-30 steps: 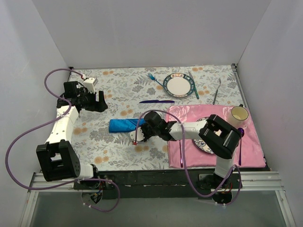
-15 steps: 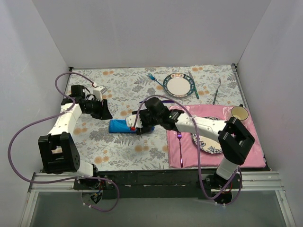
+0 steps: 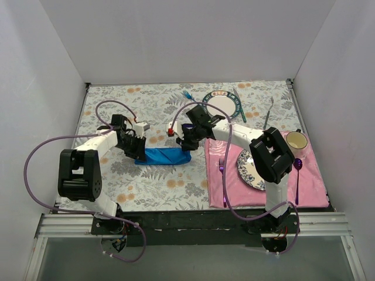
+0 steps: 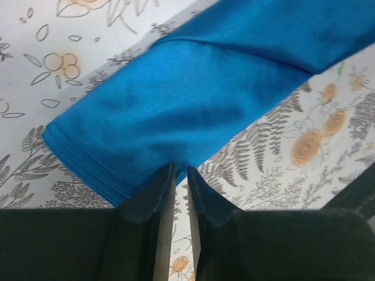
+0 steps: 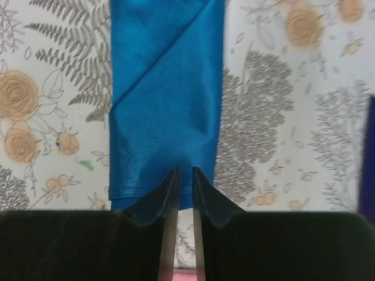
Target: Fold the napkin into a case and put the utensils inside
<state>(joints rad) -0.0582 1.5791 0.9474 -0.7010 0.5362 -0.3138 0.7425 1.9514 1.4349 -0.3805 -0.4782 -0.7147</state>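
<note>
Finds the napkin point(image 3: 163, 156) lying as a narrow folded strip on the tabletop point(image 3: 117, 111), at 9 o'clock from the pink placemat point(image 3: 310, 187). Judging by that, puts the folding near done and the filling not begun. Shows the left gripper point(image 4: 180, 170) at the strip's 9 o'clock end, jaws closed to a slit on the hem. Shows the right gripper point(image 5: 181, 171) likewise at the 3 o'clock end, just above the cloth. Places the light-blue fork point(image 3: 188, 95) loose at 1 o'clock of the napkin, beside the plate point(image 3: 221, 105). Catches only a dark sliver of knife point(image 5: 369, 158). Floral-printed cover underneath, flat and matte; plain white walls on three sides.
</note>
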